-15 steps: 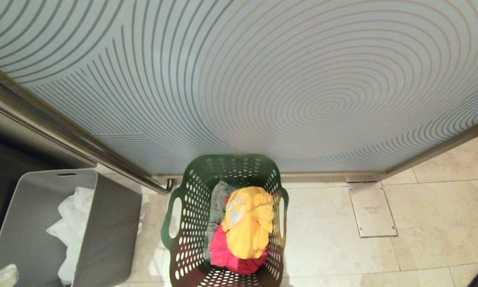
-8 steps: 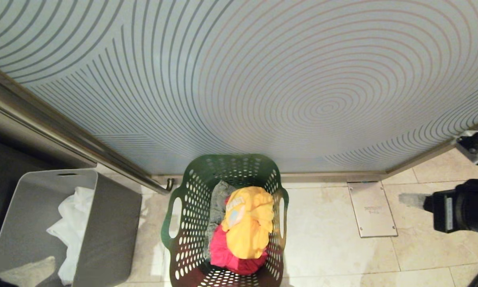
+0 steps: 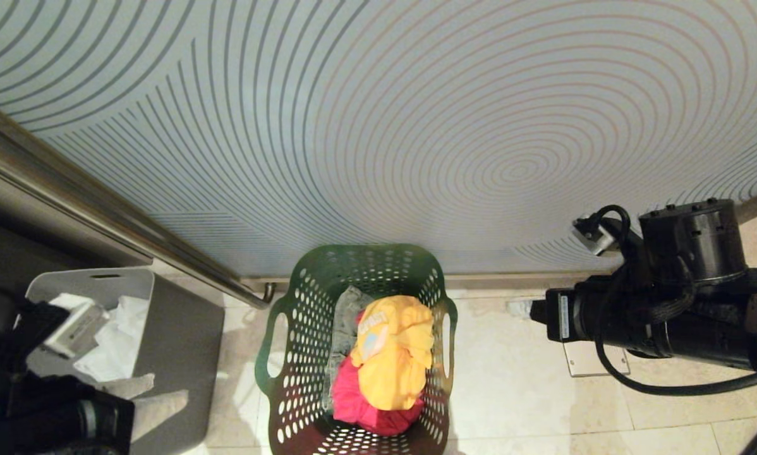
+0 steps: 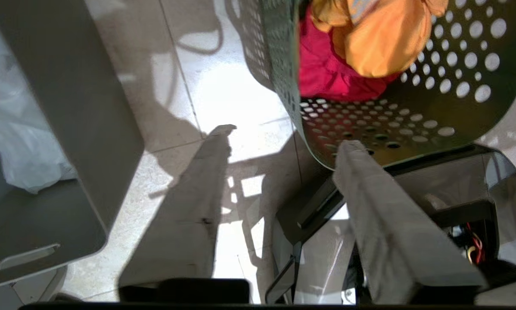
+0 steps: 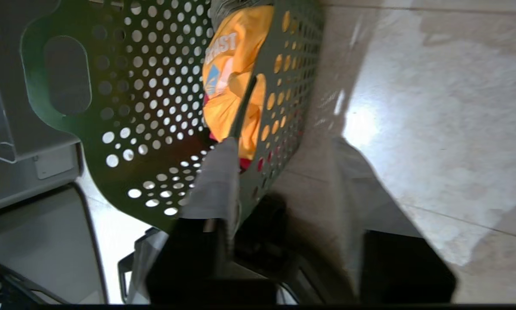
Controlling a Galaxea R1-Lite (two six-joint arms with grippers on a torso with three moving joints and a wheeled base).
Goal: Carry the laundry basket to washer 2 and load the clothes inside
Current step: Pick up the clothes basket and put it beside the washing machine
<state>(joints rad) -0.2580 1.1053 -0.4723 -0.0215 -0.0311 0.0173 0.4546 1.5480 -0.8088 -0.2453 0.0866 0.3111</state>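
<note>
Here we go: both arms are out, one on each side of the green laundry basket (image 3: 353, 354), which sits on the tiled floor (image 3: 517, 392) hard up against the patterned glass panel (image 3: 416, 126). Inside it a yellow shirt (image 3: 394, 354) lies on top of a red garment (image 3: 359, 404), with something grey (image 3: 344, 328) tucked beside them.

The left claw (image 4: 279, 142) is spread open and empty, one finger just at the basket's near corner, the other over bare floor. The right claw (image 5: 279, 150) is open too, gripping nothing, one finger over the basket's perforated wall, the other out over the tile.

So this looks like the reach for the pick-up, well before any carrying or loading. Next, I'd say, each claw has to find a side handle slot (image 3: 278, 335) and close on the rim evenly, or the basket will tip as it lifts.

Watch the left side: a grey bin (image 3: 176, 341) with white cloth (image 3: 116, 354) in it stands just beside the basket, leaving that arm a narrow gap. On the right a metal floor plate (image 3: 590, 363) lies under the arm. No washer in sight from here.
</note>
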